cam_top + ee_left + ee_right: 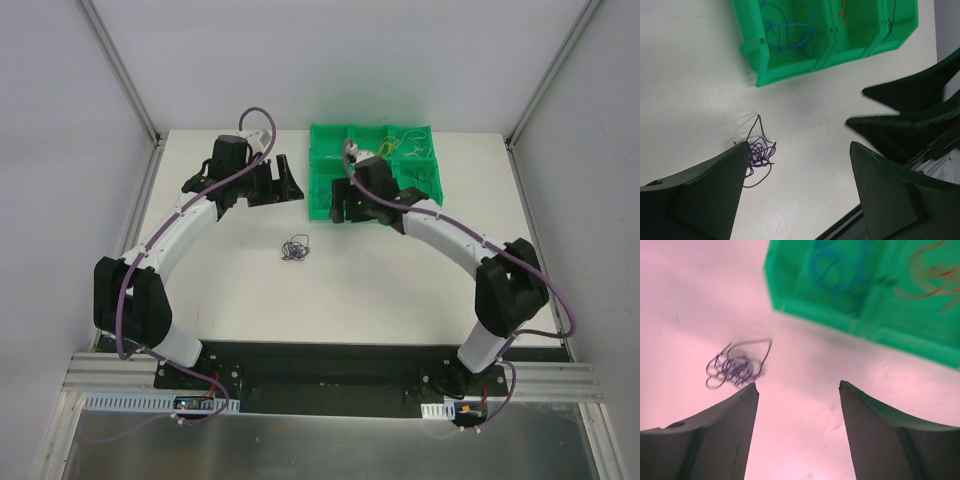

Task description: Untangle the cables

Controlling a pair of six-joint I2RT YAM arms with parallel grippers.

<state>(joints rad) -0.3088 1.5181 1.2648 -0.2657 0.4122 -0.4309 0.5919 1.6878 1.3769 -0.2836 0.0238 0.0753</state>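
As the cables [295, 247] lie knotted mid-frame | left gripper [799, 150], right gripper [798, 385] agape, empty | advice: pinch 1 loose end, pull gently

The knot [760, 152] is a small bunch of thin purple and dark cables wound in tight loops. It lies flat on the white table [230, 270], near the green bin [785, 75] but not touching it. One dark strand arches out of it toward the bin. The blue cable [790, 30] lies in loose curls in one bin compartment. The orange cable [841, 17] lies in loose loops in the adjacent compartment. The dark cable [888, 25] lies in loose loops in the compartment beyond.
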